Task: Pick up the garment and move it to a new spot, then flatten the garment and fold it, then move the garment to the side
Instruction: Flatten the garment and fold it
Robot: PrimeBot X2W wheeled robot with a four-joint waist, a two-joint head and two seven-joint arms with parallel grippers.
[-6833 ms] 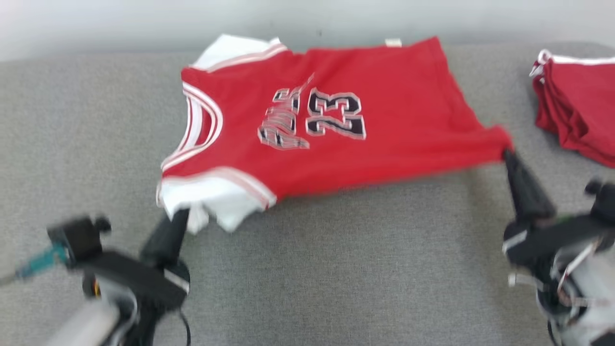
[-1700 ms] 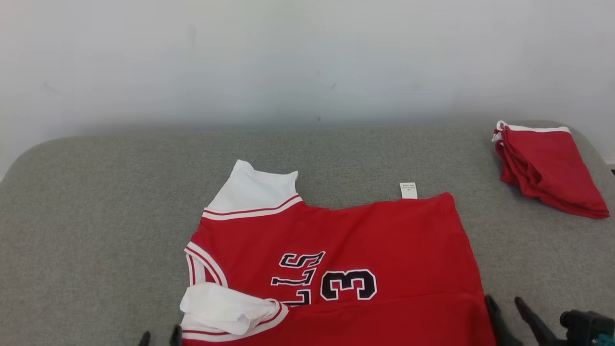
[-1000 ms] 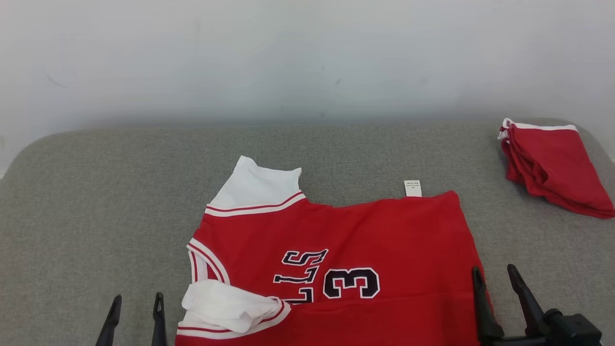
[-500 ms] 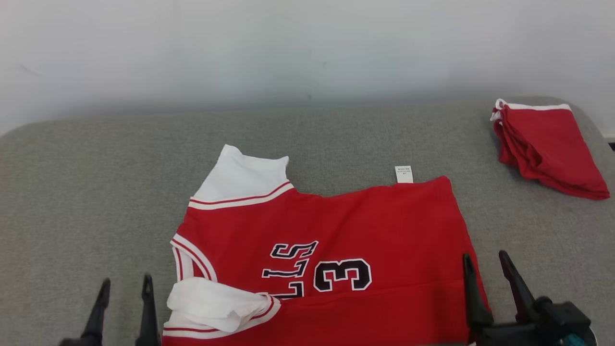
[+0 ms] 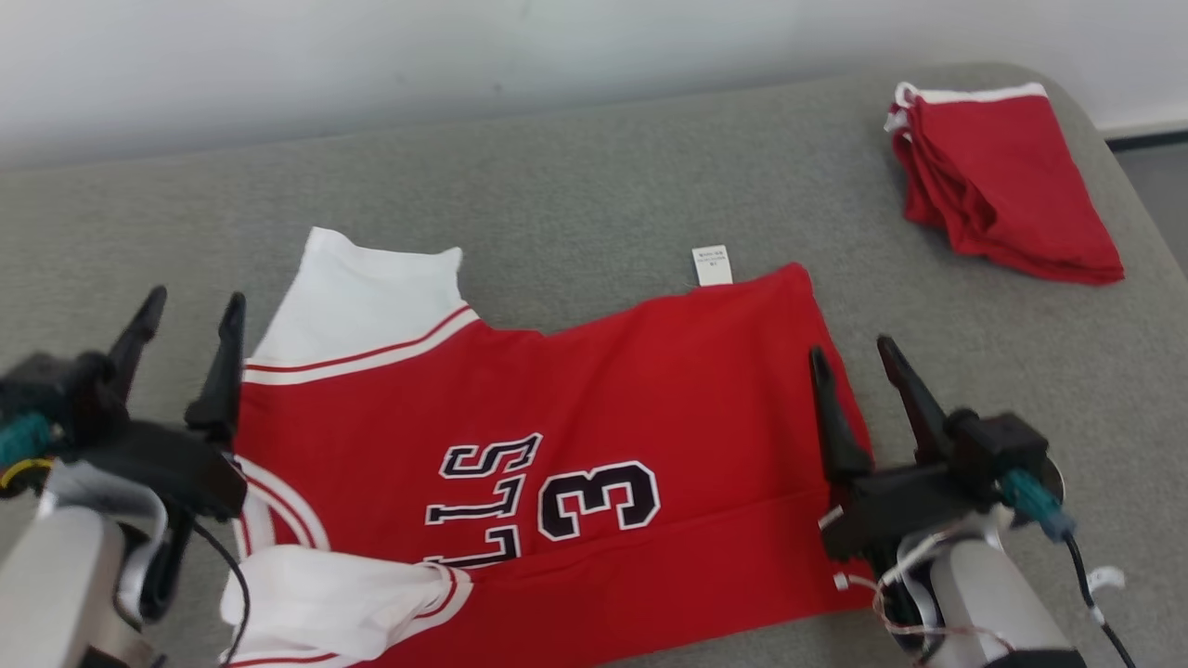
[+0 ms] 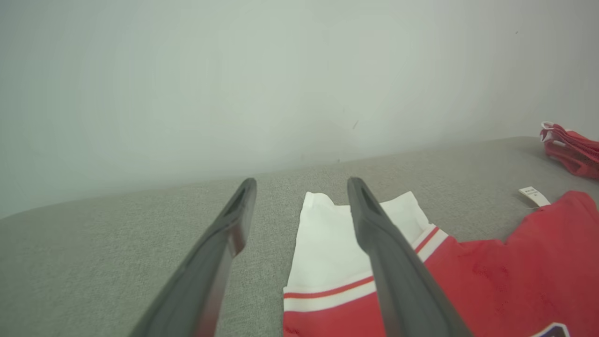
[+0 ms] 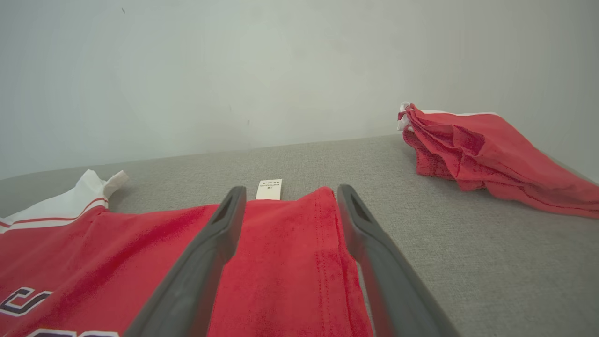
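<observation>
Jaws, left: the left gripper (image 5: 197,299) stands wide open and holds nothing. You see it above the grey cushion (image 5: 594,167), just beside the shirt's collar end.
Jaws, right: the right gripper (image 5: 850,348) is also wide open and empty. In your right wrist view the shirt's hem edge runs between its fingers. Contact with the cloth: cannot tell.
Shirt: the red shirt (image 5: 603,390) lies spread on the cushion between the two grippers, collar toward your left, hem toward your right, print up.
Fold: a near strip lies doubled over the front and covers part of the lettering and number.
Sleeves: the far sleeve (image 5: 362,297), white, lies flat. The near sleeve (image 5: 325,603), white, is bunched.
Tag: a small white tag (image 5: 712,265) sticks out at the far edge, near the hem corner.
Also noted: a folded red pile (image 5: 1007,186) sits at the far right corner of the cushion, well apart from the shirt.
Background: a pale wall (image 5: 371,56) behind.
</observation>
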